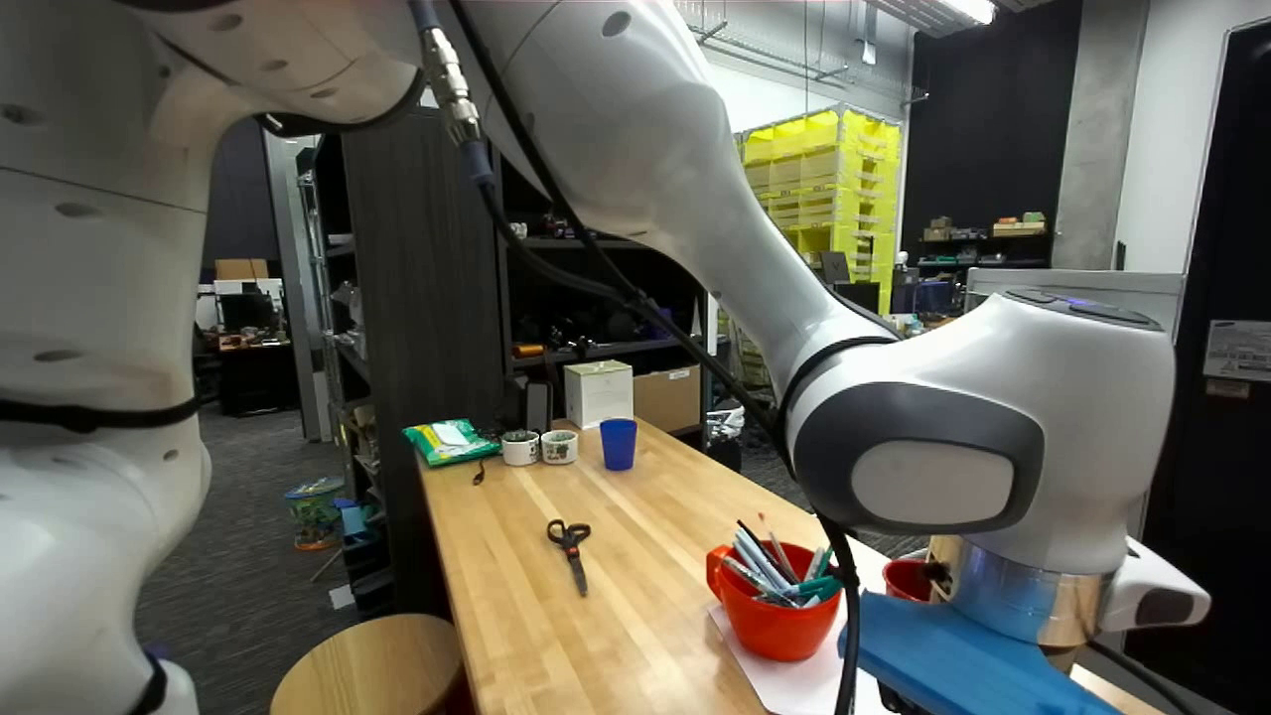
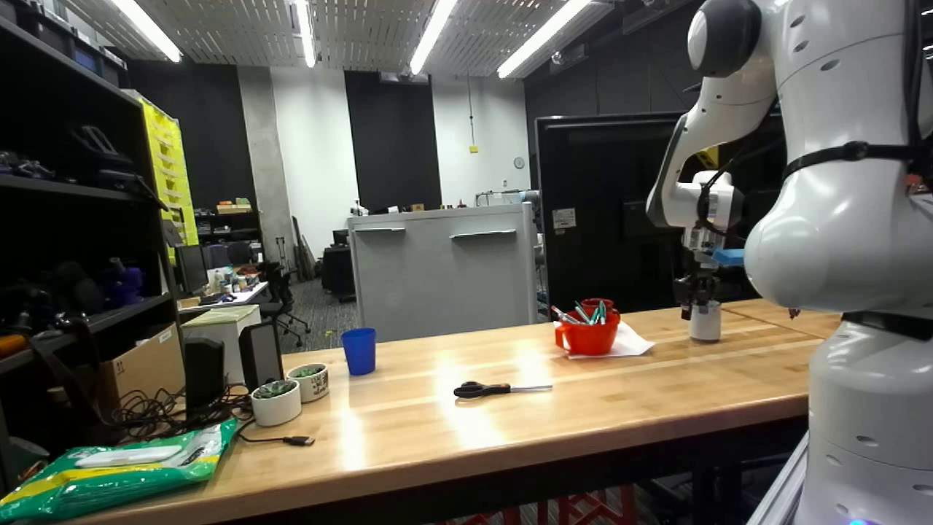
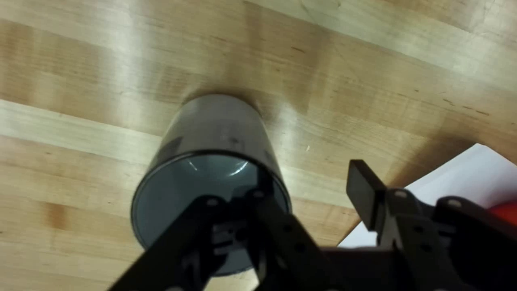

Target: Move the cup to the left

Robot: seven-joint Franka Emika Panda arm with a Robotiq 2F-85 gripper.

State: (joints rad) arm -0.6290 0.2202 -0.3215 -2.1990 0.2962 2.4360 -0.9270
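The cup, small and whitish, stands upright on the wooden table near the robot's base in an exterior view (image 2: 705,324). In the wrist view the cup (image 3: 218,125) is large, with its grey-blue inside facing the camera. My gripper (image 3: 317,190) is open above the table. One finger is over or inside the cup's mouth; how deep, I cannot tell. The opposite finger is outside the cup, apart from its wall. An exterior view also shows the gripper (image 2: 694,300) at the cup's rim. In an exterior view the cup and fingers are out of sight below the blue part (image 1: 973,655).
A red mug (image 2: 587,340) of pens stands on white paper (image 2: 631,343) near the cup. A dark red cup (image 2: 598,305) is behind it. Scissors (image 2: 503,390) lie mid-table. A blue cup (image 2: 359,351), two small plant pots (image 2: 277,408) and a green packet (image 2: 138,467) are farther off.
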